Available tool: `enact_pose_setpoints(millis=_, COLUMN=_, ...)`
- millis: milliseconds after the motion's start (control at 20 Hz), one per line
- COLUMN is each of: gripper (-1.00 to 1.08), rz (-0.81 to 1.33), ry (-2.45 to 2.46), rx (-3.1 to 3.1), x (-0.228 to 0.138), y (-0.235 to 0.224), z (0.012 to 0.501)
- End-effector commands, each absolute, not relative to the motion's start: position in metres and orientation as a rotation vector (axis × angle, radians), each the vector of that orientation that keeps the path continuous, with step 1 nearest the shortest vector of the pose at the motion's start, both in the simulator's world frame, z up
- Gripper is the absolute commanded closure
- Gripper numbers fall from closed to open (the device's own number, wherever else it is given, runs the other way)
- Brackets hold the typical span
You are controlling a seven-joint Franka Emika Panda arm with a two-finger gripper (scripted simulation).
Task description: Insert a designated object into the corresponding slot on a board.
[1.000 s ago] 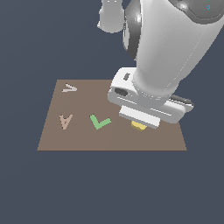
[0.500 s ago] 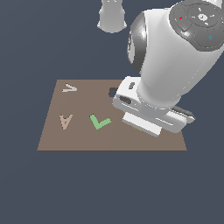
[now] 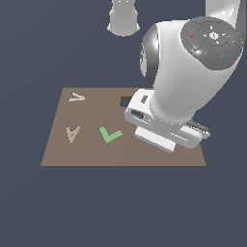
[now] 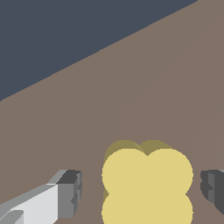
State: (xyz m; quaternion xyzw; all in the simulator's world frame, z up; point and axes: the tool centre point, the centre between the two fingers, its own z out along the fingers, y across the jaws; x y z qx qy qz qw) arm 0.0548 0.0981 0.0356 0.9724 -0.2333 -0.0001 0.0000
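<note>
Yellow block (image 4: pixel 147 183) sits between the parted jaws on the board (image 4: pixel 166 87).

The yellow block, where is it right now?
In the wrist view the yellow block lies on the brown board, between the open fingers with a gap on each side. In the exterior view the arm hides it.

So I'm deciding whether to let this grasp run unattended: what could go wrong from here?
The gripper is open with a gap between each finger and the yellow block, so closing off-centre could nudge or twist it on the board. The block's lobed sides give the fingers curved contact, which may slip. In the exterior view the arm hides the block and most of the slot, so alignment can't be checked there.
</note>
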Motion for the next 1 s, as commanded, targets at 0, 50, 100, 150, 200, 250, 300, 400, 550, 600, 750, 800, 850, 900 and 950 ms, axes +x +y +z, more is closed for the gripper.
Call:
enact_pose_setpoints(millis=0, gripper=-0.92, rz=0.000, ry=-0.734, rx=3.055, x=0.0549, y=0.0980, z=0.0303)
enact_pose_setpoints(millis=50, gripper=-0.92, rz=0.000, ry=-0.734, rx=3.055, x=0.0549, y=0.0981, z=0.0299)
enact_pose_setpoints(millis=100, gripper=1.08, rz=0.000, ry=-0.734, rx=3.055, x=0.0549, y=0.0981, z=0.0299)
enact_pose_setpoints(millis=150, gripper=1.08, rz=0.000, ry=-0.734, rx=3.055, x=0.0549, y=0.0981, z=0.0299)
enact_pose_setpoints(millis=200, gripper=1.08, rz=0.000, ry=-0.734, rx=3.055, x=0.0549, y=0.0981, z=0.0299)
enact_pose_setpoints(millis=250, gripper=1.08, rz=0.000, ry=-0.734, rx=3.055, x=0.0549, y=0.0981, z=0.0299)
enact_pose_setpoints(millis=300, gripper=1.08, rz=0.000, ry=-0.734, rx=3.055, x=0.0549, y=0.0981, z=0.0299)
enact_pose_setpoints(millis=400, gripper=1.08, rz=0.000, ry=-0.734, rx=3.055, x=0.0549, y=0.0981, z=0.0299)
enact_pose_setpoints(millis=550, gripper=1.08, rz=0.000, ry=-0.734, rx=3.055, x=0.0549, y=0.0981, z=0.0299)
enact_pose_setpoints(millis=600, gripper=1.08, rz=0.000, ry=-0.734, rx=3.055, x=0.0549, y=0.0983, z=0.0303)
enact_pose_setpoints(millis=750, gripper=1.08, rz=0.000, ry=-0.728, rx=3.056, x=0.0546, y=0.0986, z=0.0305)
enact_pose_setpoints(millis=800, gripper=1.08, rz=0.000, ry=-0.722, rx=3.058, x=0.0542, y=0.0988, z=0.0305)
enact_pose_setpoints(millis=850, gripper=1.08, rz=0.000, ry=-0.714, rx=3.060, x=0.0537, y=0.0990, z=0.0306)
enact_pose_setpoints(millis=900, gripper=1.08, rz=0.000, ry=-0.702, rx=3.063, x=0.0530, y=0.0993, z=0.0306)
enact_pose_setpoints(millis=950, gripper=1.08, rz=0.000, ry=-0.689, rx=3.066, x=0.0522, y=0.0997, z=0.0307)
